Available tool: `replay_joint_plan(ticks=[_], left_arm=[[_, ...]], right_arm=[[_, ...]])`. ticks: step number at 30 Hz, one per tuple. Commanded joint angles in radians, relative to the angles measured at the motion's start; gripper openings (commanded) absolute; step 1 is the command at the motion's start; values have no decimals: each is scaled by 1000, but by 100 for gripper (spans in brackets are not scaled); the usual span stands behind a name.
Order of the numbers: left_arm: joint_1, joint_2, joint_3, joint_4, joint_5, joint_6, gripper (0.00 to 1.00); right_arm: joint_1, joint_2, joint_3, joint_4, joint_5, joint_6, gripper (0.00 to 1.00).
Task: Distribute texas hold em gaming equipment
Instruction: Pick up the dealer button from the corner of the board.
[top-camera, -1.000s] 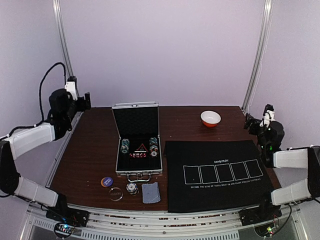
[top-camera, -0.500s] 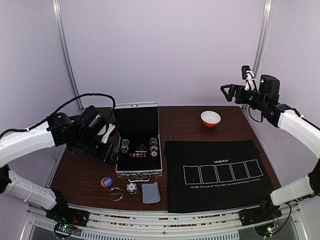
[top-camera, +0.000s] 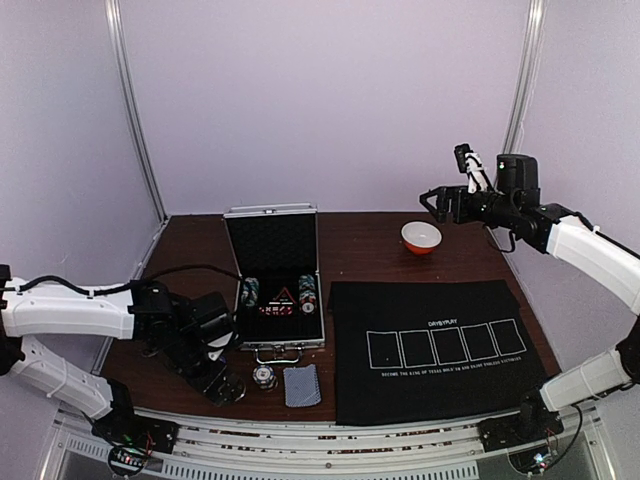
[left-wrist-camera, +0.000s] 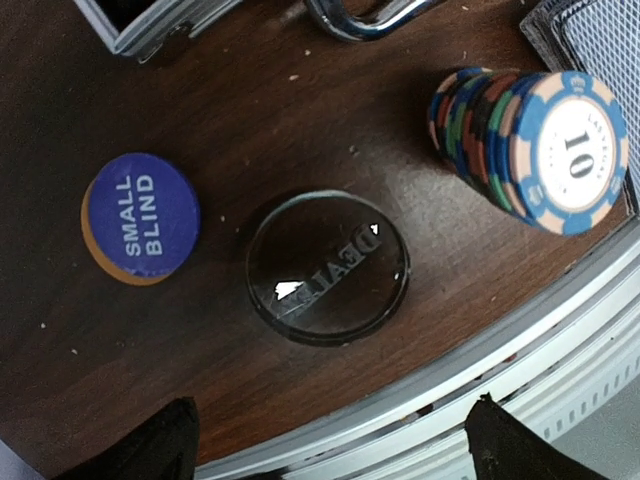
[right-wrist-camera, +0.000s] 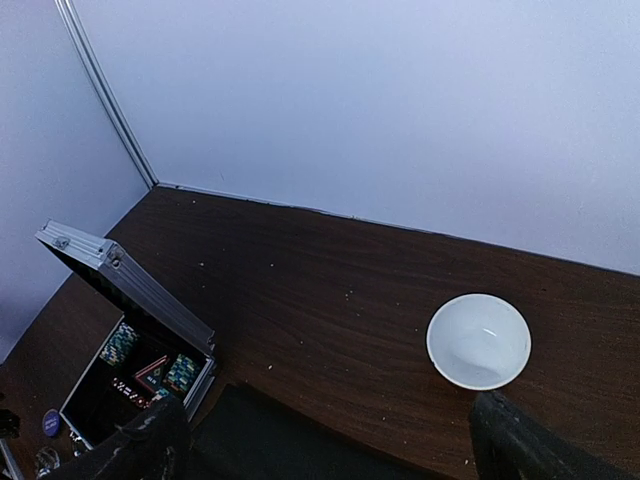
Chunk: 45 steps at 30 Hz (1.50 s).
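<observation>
Where the counter (top-camera: 370, 240) meets its metal rail at the near edge, the left tool (left-wrist-camera: 330, 415) hangs low with its two dark fingers (left-wrist-camera: 150, 445) spread wide and nothing between them (released, plainly). Just ahead of it lies one dark see-through disc (left-wrist-camera: 328, 268) with pale lettering, flat on the wood and untouched. Beside that, a little apart, is one purple-blue disc (left-wrist-camera: 140, 218) marked SMALL BLIND, with an orange edge showing beneath it; whether that is a second disc I cannot tell. To the other side stands one stack of striped chips (left-wrist-camera: 535, 150), the top chip marked 10, and just beyond it one deck of grey-blue-backed cards (left-wrist-camera: 590, 40).

Farther in sits one silver case (top-camera: 275, 345), lid upright, its handle toward the rail. Inside I count two more chip stacks (top-camera: 249, 291), one at each side, with a red triangular piece (top-camera: 280, 296) between them. Right of the case lies one black mat (top-camera: 440, 310) printed with five white card outlines in a row.

Toward the far right stands one white-and-orange bowl (right-wrist-camera: 478, 340), well apart from everything else. The right tool (right-wrist-camera: 328, 410) is held high over that corner, fingers wide apart and empty.

The wood is dark brown and speckled with pale crumbs. Pale lilac walls close the space, with aluminium posts (top-camera: 135, 110) rising at the back corners.
</observation>
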Motion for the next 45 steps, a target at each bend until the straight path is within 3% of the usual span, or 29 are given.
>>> replay_joint_plan(ticks=[1,8,24,34,45], left_arm=[[-15,55,-40,130,-12,54,94],[-16,96,-76,209,34,109,93],[-12,213,-58,275,-33,123,89],[-8,182,-84,335,-43,117,74],[-8,168,-116,407,-51,136,73]], right_arm=[[9,-5,16,-29,29,-11,100],[11,10,30,-71,33,-20,100],[17,24,31,-100,33,-25,100],[22,44,42,-111,30,-23,100],[26,58,42,-124,27,-38,100]])
